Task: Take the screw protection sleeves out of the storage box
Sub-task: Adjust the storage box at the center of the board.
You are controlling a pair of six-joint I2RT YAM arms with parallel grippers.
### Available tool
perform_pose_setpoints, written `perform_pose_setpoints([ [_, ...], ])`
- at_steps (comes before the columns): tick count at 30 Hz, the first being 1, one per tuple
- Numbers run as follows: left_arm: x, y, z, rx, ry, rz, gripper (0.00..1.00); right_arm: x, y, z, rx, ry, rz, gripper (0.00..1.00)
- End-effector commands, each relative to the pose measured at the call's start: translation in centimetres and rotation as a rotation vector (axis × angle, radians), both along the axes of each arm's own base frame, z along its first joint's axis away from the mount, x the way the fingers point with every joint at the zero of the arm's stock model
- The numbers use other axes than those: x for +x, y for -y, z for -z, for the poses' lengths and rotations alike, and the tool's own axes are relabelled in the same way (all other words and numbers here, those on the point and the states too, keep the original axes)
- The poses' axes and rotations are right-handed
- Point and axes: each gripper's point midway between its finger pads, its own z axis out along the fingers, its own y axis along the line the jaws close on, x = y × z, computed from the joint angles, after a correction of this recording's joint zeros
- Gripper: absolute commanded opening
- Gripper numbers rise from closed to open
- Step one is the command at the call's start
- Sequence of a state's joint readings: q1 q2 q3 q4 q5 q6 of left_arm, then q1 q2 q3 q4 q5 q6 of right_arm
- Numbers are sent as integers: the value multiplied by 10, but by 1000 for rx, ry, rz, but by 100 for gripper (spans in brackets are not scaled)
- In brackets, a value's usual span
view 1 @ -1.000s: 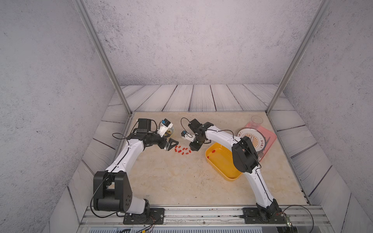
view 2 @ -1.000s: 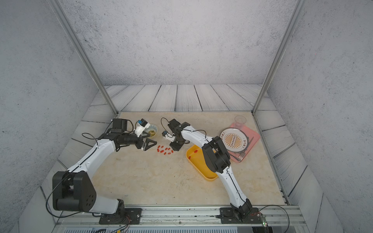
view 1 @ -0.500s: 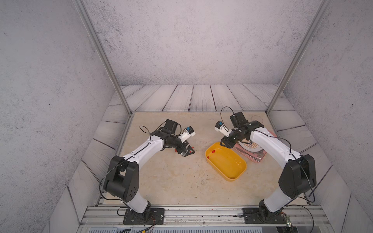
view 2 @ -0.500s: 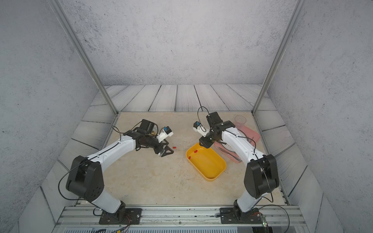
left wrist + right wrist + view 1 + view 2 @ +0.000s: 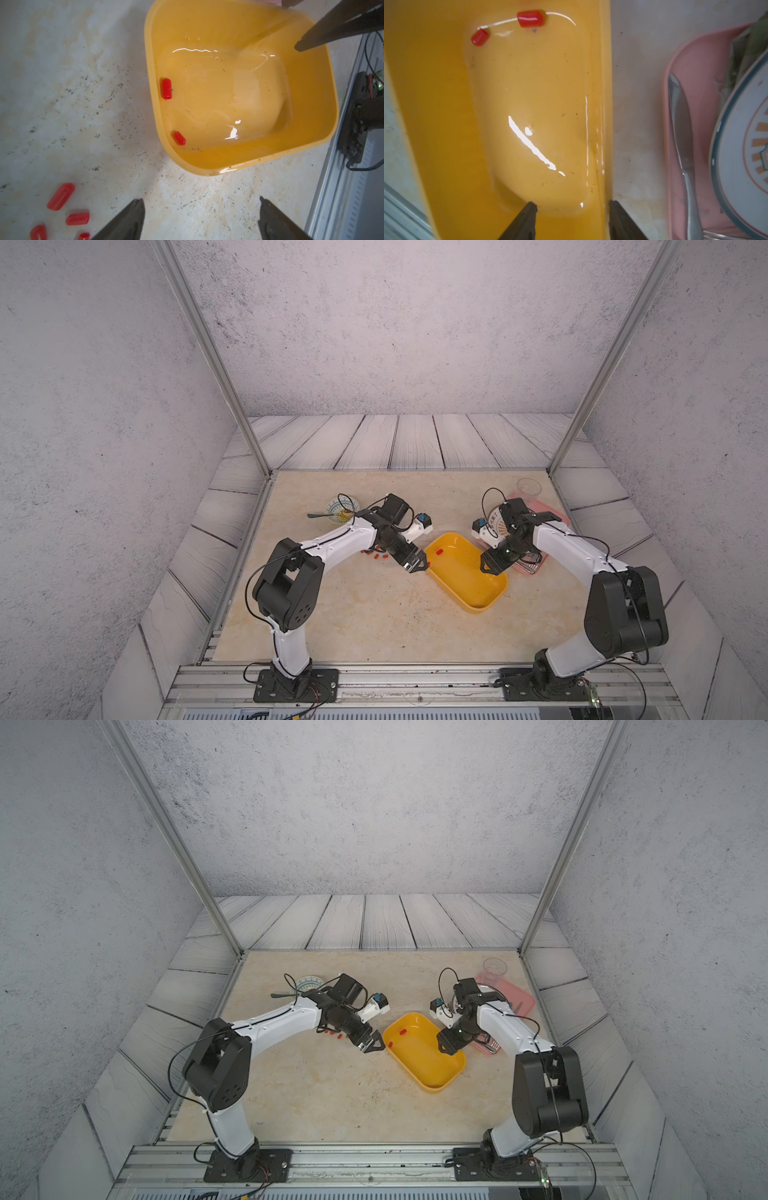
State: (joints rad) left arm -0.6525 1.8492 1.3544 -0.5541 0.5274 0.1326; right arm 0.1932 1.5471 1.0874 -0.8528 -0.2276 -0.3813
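The desk [image 5: 374, 614] is showing open room near and left of the storage box [image 5: 473, 608]. The left gripper [image 5: 417, 565], spread wide and empty, is hovering just left of the box. The right gripper [image 5: 492, 566], partly spread, is straddling its right wall. Two screw protection sleeves [image 5: 166, 88] are lying in its far-left end.

L end effector [image 5: 371, 1045], spread, beside storage box [image 5: 420, 1058] w/ sleeve [image 5: 402, 1031].

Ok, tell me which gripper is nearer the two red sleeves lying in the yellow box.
Left. The left gripper hangs just outside the wall of the storage box, beside the sleeves; the right gripper is at the opposite wall, across the box floor.
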Motion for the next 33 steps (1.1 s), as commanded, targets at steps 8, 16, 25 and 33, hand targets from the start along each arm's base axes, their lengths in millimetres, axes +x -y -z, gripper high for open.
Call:
perform_pose_setpoints([
  [8, -16, 10, 30, 66, -371, -251, 81, 3, -10, 5, 49, -76, 90, 41],
  [16, -11, 24, 39, 50, -444, -286, 53, -10, -40, -7, 246, -125, 71, 40],
  [25, 14, 17, 46, 73, -414, -317, 25, -18, -60, -16, 370, -161, 14, 40],
  [33, 29, 4, 39, 88, -344, -343, 19, -13, -57, -16, 349, -149, 8, 41],
])
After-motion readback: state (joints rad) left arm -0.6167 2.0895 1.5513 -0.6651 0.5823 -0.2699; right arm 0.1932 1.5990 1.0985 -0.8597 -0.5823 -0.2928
